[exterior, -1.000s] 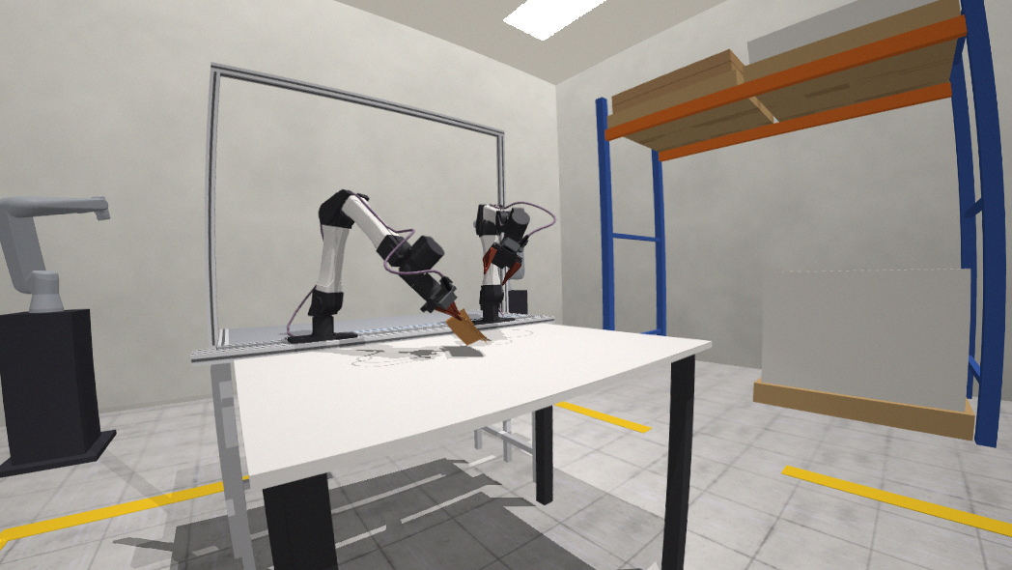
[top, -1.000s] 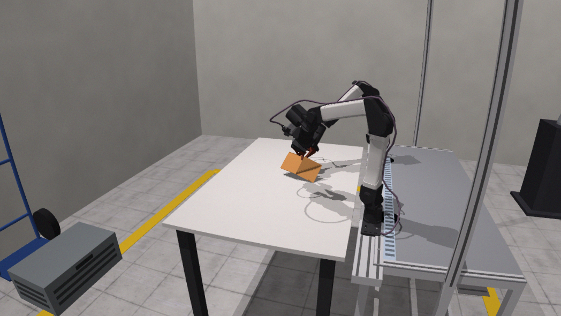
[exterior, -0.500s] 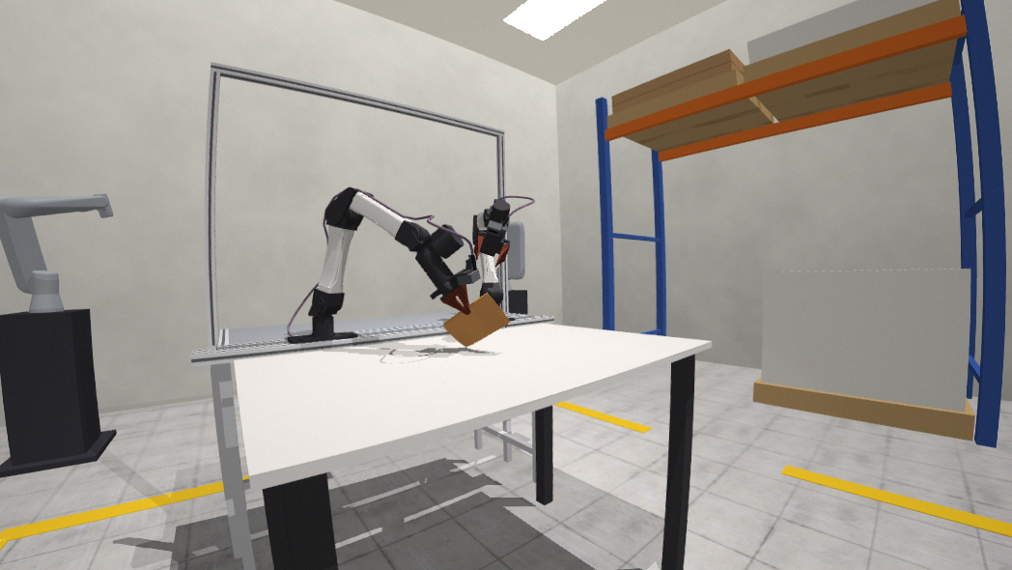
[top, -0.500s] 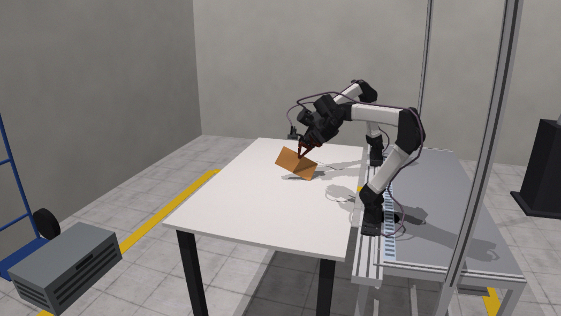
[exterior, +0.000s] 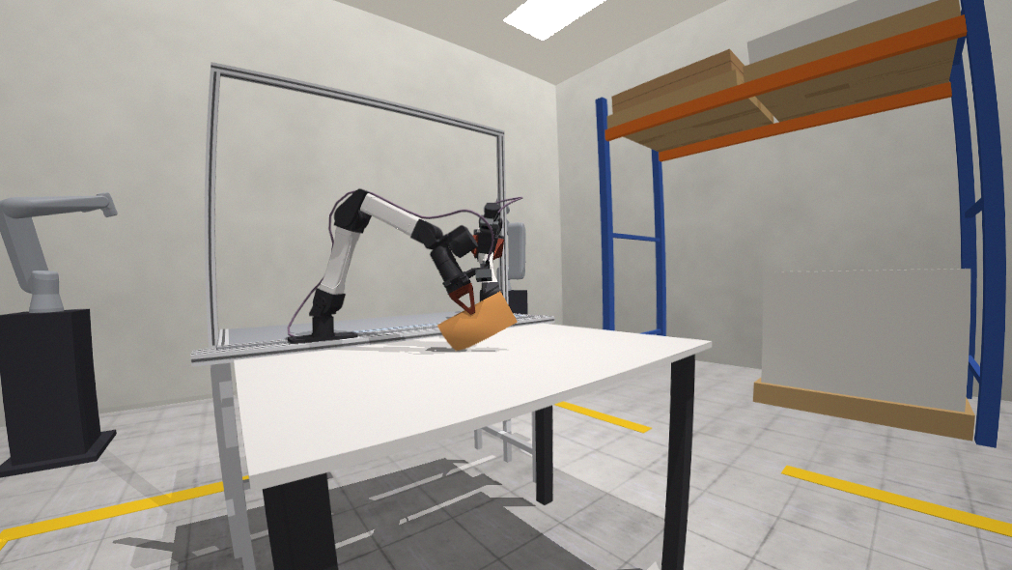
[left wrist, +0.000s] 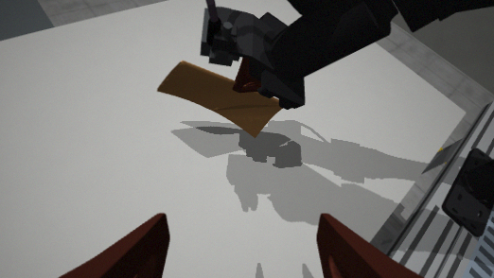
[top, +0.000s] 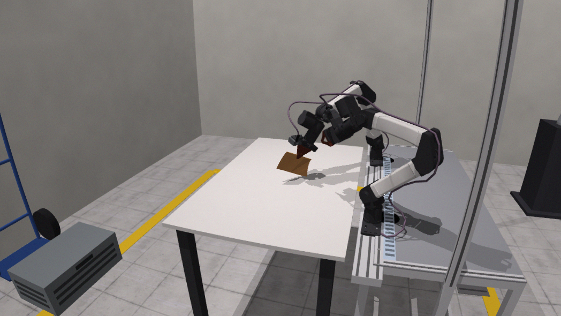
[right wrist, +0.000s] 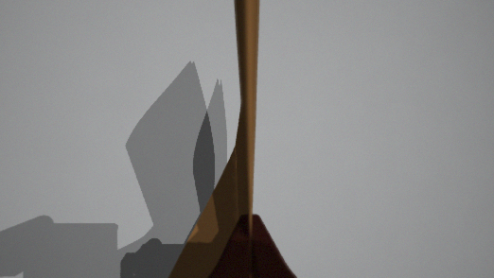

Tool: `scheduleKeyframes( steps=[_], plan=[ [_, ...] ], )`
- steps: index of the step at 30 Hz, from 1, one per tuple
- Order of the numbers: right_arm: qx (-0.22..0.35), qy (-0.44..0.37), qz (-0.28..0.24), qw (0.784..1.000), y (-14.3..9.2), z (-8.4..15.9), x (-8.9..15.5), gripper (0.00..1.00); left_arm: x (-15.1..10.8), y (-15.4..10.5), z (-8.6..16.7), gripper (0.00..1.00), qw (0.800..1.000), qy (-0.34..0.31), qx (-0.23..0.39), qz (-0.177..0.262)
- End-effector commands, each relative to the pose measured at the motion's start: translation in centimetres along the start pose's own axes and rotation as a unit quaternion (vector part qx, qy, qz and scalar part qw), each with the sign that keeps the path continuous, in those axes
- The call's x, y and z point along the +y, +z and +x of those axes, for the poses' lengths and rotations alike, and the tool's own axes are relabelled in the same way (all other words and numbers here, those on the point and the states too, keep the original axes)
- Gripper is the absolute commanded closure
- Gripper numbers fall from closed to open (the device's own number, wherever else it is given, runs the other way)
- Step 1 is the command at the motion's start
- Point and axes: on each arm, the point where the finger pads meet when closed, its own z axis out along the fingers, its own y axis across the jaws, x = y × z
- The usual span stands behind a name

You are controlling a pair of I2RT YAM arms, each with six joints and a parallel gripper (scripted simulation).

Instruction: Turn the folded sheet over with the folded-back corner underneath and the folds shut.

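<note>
The top view looks slantwise down from well above the left hand [top: 326, 139] [exterior: 498, 246] [left wrist: 243, 218]; the exterior view, lower, faces both hands across the worktop [top: 255, 219] [exterior: 425, 403] [left wrist: 95, 151] [right wrist: 379, 142] — both stand well back and share it. The left wrist view looks down towards the right hand [top: 298, 157] [exterior: 472, 311] [left wrist: 238, 90] [right wrist: 250, 217]; the right wrist view — much closer — looks down past its own fingertips
</note>
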Motion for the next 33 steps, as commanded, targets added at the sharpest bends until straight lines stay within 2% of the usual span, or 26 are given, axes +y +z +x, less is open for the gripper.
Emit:
scheduleKeyframes(
  steps=[1,6,8,12,17,21,26,33],
  plan=[
    [0.026,-0.138,0.062,0.988,0.3,0.0,-0.4,0.99,0.0,-1.0,0.8,0.35,0.999,0.031,-0.02,-0.017],
    [0.031,-0.259,0.111,0.959,0.5,-0.5,-0.2,0.99,-0.1,-2.6,1.7,0.35,0.997,0.056,-0.048,-0.027],
    [0.031,-0.259,0.111,0.959,0.5,-0.5,-0.2,0.99,-0.1,-2.6,1.7,0.35,0.997,0.056,-0.048,-0.027],
    [0.02,-0.345,0.157,0.925,-0.9,-1.9,-0.4,0.99,-0.1,-3.8,2.5,0.35,0.994,0.075,-0.076,-0.036],
    [0.026,-0.408,0.176,0.896,-0.7,-1.7,0.2,0.99,-0.3,-4.7,3.2,0.35,0.99,0.09,-0.103,-0.038],
    [0.029,-0.422,0.177,0.889,-0.6,-1.3,0.5,0.99,-0.5,-5.0,3.5,0.35,0.989,0.094,-0.112,-0.031],
    [0.032,-0.417,0.169,0.892,-0.5,-1.0,0.6,0.99,-0.4,-4.5,4.0,0.35,0.991,0.094,-0.094,-0.033],
    [0.029,-0.414,0.176,0.893,-0.1,-0.8,1.0,0.99,-2.2,-5.1,5.8,0.35,0.984,0.171,-0.023,0.043]
  ],
)
